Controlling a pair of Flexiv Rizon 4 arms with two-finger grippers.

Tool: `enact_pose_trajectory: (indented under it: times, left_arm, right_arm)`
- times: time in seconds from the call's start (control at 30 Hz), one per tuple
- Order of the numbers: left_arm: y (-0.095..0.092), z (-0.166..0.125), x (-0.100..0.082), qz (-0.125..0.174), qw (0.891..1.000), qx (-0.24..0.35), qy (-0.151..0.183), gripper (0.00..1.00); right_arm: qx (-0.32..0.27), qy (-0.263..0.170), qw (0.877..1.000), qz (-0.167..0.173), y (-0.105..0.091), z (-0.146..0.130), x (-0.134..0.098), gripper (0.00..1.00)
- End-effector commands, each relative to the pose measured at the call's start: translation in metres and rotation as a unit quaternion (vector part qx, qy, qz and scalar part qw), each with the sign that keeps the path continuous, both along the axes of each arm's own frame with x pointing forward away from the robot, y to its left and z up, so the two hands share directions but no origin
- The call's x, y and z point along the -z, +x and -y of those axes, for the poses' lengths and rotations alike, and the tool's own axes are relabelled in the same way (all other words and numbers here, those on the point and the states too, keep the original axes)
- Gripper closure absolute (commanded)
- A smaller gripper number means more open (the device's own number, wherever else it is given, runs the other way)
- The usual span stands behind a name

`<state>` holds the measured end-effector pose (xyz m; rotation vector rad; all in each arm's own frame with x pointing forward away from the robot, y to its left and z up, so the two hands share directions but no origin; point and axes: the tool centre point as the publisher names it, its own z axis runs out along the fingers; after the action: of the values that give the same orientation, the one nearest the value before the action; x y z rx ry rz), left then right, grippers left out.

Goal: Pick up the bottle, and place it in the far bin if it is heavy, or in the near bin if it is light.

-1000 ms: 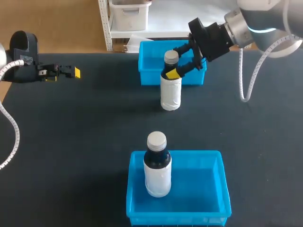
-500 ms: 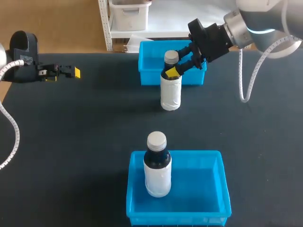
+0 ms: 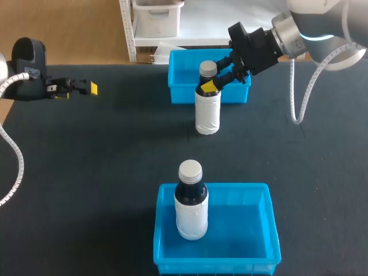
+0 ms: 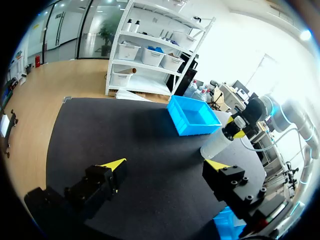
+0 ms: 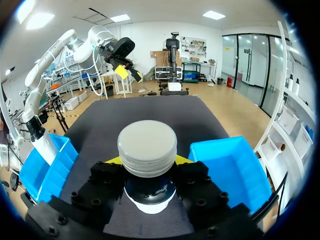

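Although the wide cap covers the actual contact in the right wrist view, the right gripper (image 5: 148, 164) is clenched on the neck of the dark plastic bottle with a white label and grey screw cap (image 5: 147, 145). A black finger sits tight against each side, and a sliver of yellow tip shows past the cap on both.

In the head view only one yellow tip of the right gripper (image 3: 213, 83) shows, on the near side of the neck. The other finger is hidden behind the bottle (image 3: 207, 109). The bottle is upright, just in front of the blue rectangular plastic far bin (image 3: 181, 92) and outside it. Its base touches the black table (image 3: 103, 172).

Well apart, over the far left part of the table, the left gripper (image 4: 165, 165) has its fingers spread with nothing between them.

The left wrist view shows the held bottle (image 4: 216, 145) beside the far bin (image 4: 192, 117), but the gripper's own finger covers all but a corner of the matching blue near bin (image 4: 227, 225). The head view gives the near bin (image 3: 241, 186) whole, with a second white-labelled bottle (image 3: 191, 201) standing in it. In the right wrist view the near bin (image 5: 50, 170) is in view at the left.
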<state>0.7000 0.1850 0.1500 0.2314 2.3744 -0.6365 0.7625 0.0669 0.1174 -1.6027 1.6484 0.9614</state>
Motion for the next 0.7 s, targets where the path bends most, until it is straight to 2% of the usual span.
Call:
enact_pose_trajectory:
  times: [0.03,0.4,0.7]
  left_arm:
    - [0.0,0.0,0.0,0.0,1.0,0.0,0.0,0.0]
    - [0.0,0.0,0.0,0.0,1.0,0.0,0.0,0.0]
    - [0.0,0.0,0.0,0.0,1.0,0.0,0.0,0.0]
  right_arm:
    - [0.003,0.002,1.0,0.006,-0.003,0.003,-0.006,0.99]
    - [0.008,0.005,1.0,0.029,-0.014,0.018,-0.044,1.0]
    - [0.008,0.01,0.999,0.031,-0.043,0.041,-0.089,1.0]
